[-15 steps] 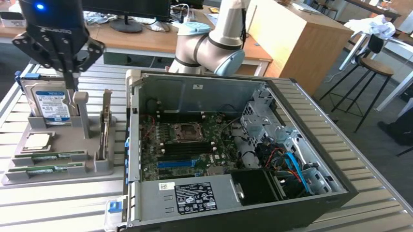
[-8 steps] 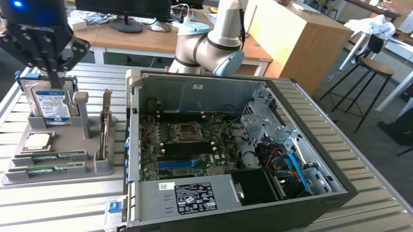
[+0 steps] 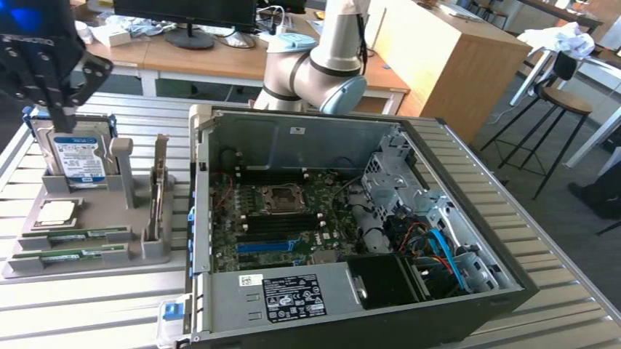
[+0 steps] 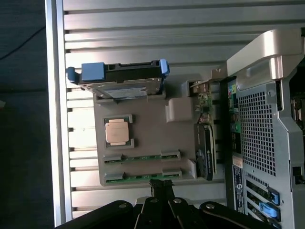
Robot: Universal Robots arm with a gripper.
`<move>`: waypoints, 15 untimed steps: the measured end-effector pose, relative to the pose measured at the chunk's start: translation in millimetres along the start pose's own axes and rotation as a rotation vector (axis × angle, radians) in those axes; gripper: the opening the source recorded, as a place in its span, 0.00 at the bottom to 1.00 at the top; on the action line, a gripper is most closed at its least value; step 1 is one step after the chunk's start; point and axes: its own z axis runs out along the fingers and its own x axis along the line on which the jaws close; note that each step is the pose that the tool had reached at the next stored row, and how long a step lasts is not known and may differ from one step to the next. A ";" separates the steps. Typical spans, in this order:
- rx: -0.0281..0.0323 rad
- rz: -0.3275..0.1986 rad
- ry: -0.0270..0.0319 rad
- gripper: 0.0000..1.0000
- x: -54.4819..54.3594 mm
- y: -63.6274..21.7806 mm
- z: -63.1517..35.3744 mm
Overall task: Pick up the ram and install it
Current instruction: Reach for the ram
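my tool (image 4: 159,185), closed on nothing, hangs near the thin green circuit-board ram (image 4: 142,176) in the grey tray (image 4: 152,129): likely light, stiff, fragile; grip its long edges.

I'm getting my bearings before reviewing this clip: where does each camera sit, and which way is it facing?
Exterior view: off the arm, raised, looking down across the table at the open computer case and grey tray; the arm and hand show.
Wrist view: on the wrist, looking down onto the tray; the shut hand shows.
Shared: tray, case, hard drive, processor, two ram sticks.
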 end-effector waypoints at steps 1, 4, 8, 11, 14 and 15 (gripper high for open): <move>0.0000 0.000 0.0001 0.10 2.7 -0.2 0.0; 0.0002 0.000 0.0004 0.10 9.4 -0.7 0.0; 0.0002 0.000 0.0003 0.10 10.5 -0.8 0.1; 0.0002 0.000 0.0005 0.10 10.6 -0.8 0.0; 0.0003 -0.002 0.0008 0.10 10.6 -0.8 0.2; 0.0002 -0.004 0.0011 0.10 10.6 -0.8 0.7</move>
